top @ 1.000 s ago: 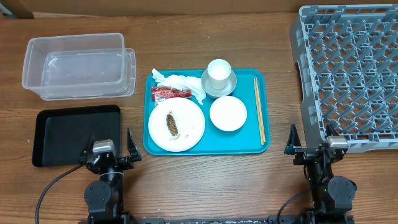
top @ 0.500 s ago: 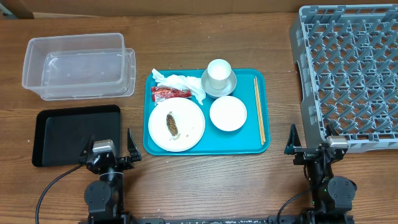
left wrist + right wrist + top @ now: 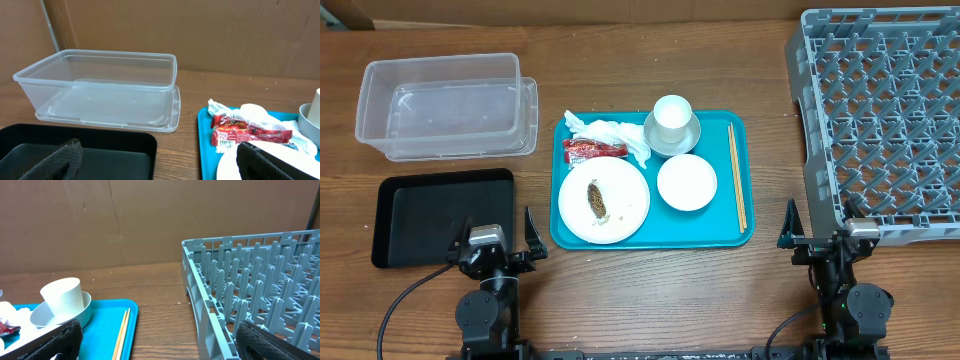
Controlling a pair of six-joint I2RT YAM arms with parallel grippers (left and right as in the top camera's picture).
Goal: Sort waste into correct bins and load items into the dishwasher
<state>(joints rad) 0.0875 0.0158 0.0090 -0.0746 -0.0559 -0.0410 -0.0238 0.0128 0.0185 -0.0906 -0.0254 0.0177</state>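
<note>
Two hands sit at the near edge of the table (image 3: 650,290), both released, jaws spread wide, grasping nothing. Left hand (image 3: 492,240): positioned at the near right corner of the black tray (image 3: 430,215), with one finger over that tray. Right hand (image 3: 820,235): positioned at the near left corner of the rack (image 3: 880,110), with one finger against that corner. The rack occupies the right side of the table, pegs upright, with nothing loaded in it. The tub (image 3: 445,105) stands at the far left, just behind the black tray, seated on a flat clear lid (image 3: 170,117); both bins hold nothing. The teal tray (image 3: 715,225) lies at the centre, between the bins and the rack, and carries all waste and all dishes. On its near left part lies the plate (image 3: 625,190), with the brown food (image 3: 595,198) on the plate's centre; rice grains are too small to confirm. The wrapper (image 3: 592,149) lies just behind the plate, touching the tissues (image 3: 615,135), which fill the tray's far left corner. The cup (image 3: 672,117) stands upright inside the grey bowl (image 3: 692,138) at the tray's far centre, just right of the tissues. The white bowl (image 3: 687,182) sits in front of the grey bowl and beside the plate. The chopsticks (image 3: 736,175) lie side by side along the tray's right edge, running near to far.
</note>
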